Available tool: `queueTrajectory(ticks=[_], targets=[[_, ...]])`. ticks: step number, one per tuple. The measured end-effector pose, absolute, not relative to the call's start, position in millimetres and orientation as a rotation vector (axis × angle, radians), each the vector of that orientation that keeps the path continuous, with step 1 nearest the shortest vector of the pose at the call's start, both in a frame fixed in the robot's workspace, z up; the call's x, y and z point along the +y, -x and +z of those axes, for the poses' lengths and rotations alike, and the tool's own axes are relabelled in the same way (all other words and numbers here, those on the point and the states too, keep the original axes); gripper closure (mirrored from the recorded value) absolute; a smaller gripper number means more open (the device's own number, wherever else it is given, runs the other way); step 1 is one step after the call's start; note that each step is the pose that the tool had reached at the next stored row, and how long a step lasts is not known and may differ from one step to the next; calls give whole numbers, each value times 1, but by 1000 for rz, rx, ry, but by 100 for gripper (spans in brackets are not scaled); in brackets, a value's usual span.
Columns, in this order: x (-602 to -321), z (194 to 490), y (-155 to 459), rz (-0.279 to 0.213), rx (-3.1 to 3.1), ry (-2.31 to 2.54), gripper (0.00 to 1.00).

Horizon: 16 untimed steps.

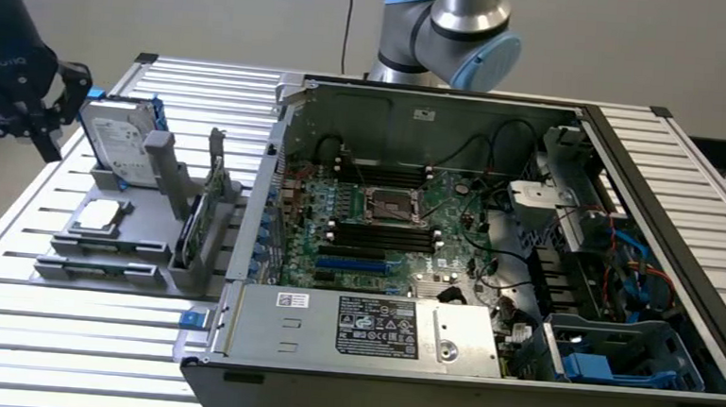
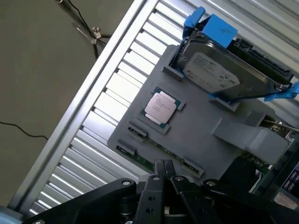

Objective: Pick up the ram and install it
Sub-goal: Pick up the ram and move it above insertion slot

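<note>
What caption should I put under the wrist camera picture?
The robot's shut hand hovers near a gray tray holding a square silver chip and a hard drive with blue brackets.

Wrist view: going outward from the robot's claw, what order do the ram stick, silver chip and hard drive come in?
1. ram, along the tray edge, right by the gripper.
2. silver chip, mid-tray.
3. hard drive, in blue brackets at the tray's far end.

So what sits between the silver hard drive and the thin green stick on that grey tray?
A small square silver chip, between the hard drive and the ram; the wrist view shows it plainly.
</note>
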<state>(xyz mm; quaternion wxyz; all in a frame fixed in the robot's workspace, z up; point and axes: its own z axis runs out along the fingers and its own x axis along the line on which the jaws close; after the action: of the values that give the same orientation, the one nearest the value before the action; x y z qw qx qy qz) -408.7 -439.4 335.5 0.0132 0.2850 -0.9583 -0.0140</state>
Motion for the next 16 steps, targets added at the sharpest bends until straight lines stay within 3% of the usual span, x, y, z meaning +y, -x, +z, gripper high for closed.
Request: queueTrajectory(ticks=[16], targets=[[-439,336,409,-35,-2822,-1310,89]])
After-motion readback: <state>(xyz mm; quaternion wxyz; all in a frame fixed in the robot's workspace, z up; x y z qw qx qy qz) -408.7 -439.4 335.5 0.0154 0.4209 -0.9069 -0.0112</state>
